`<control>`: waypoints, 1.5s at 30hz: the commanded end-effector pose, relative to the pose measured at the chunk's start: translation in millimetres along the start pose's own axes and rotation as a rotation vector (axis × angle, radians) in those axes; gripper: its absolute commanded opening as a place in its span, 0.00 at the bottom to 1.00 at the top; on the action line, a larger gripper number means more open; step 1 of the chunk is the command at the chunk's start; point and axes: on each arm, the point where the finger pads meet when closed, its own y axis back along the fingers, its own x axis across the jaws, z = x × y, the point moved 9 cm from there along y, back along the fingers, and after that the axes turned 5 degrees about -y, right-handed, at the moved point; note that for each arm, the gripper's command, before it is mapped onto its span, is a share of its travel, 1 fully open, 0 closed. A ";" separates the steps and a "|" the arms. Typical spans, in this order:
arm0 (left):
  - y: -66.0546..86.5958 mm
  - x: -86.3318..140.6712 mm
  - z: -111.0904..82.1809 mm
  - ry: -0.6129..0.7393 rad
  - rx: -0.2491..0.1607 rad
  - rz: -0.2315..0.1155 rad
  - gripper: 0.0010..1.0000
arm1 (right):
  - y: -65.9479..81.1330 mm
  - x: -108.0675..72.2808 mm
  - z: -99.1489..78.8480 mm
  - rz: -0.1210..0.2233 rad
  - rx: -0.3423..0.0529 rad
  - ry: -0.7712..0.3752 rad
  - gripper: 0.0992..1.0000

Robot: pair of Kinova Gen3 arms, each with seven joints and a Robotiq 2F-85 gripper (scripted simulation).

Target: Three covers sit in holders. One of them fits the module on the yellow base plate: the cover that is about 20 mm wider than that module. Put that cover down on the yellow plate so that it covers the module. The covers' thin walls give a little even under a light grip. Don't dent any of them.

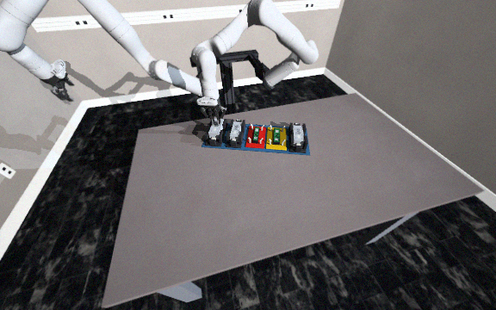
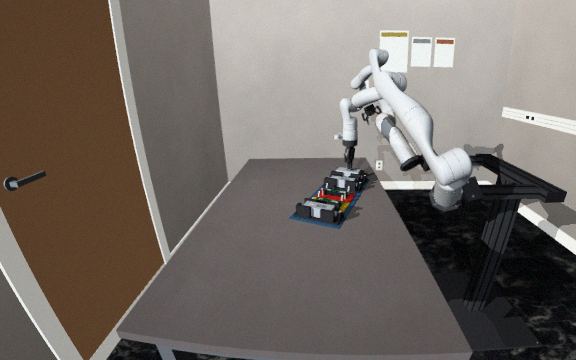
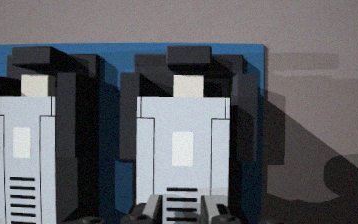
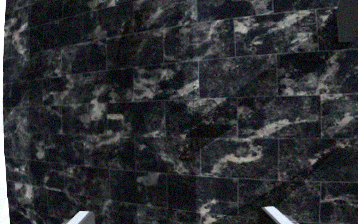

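Note:
My left gripper [image 1: 216, 122] [image 3: 181, 206] is drawn nearly shut, with a narrow gap and nothing between the fingers. They stand just over the top of the end cover [image 1: 215, 133] [image 3: 182, 107], closer together than its width. That grey cover sits in its black holder; its lower end is out of the wrist view. The middle cover [image 1: 235, 132] [image 3: 22, 107], narrower in the wrist view, and the far-end cover [image 1: 298, 136] [image 2: 319, 205] sit in their holders. The green module [image 1: 276, 135] lies uncovered on the yellow plate [image 1: 276, 146]. My right gripper [image 1: 66, 91] [image 4: 176, 216] is open and empty.
A red plate [image 1: 255, 145] with another green module [image 1: 257, 134] and white posts lies between the middle cover and the yellow plate. White posts also stand around the yellow plate's module. All this is on a blue base [image 3: 180, 48]. The right arm hangs away from the table.

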 end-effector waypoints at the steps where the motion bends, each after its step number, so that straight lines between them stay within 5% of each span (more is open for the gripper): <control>1: 1.6 0.3 -0.3 0.000 0.002 0.002 0.00 | 0.4 -0.4 0.2 0.000 -0.001 -0.001 1.00; 34: 1.6 0.3 -0.3 0.000 0.002 0.002 0.00 | 0.4 -0.4 0.2 0.000 -0.001 -0.001 1.00; 35: 1.6 0.3 -0.3 0.000 0.002 0.002 1.00 | 0.4 -0.4 0.2 0.000 -0.001 -0.001 1.00; 45: 1.6 0.3 -0.3 0.000 0.002 0.002 1.00 | 0.4 -0.4 0.2 0.000 -0.001 -0.001 1.00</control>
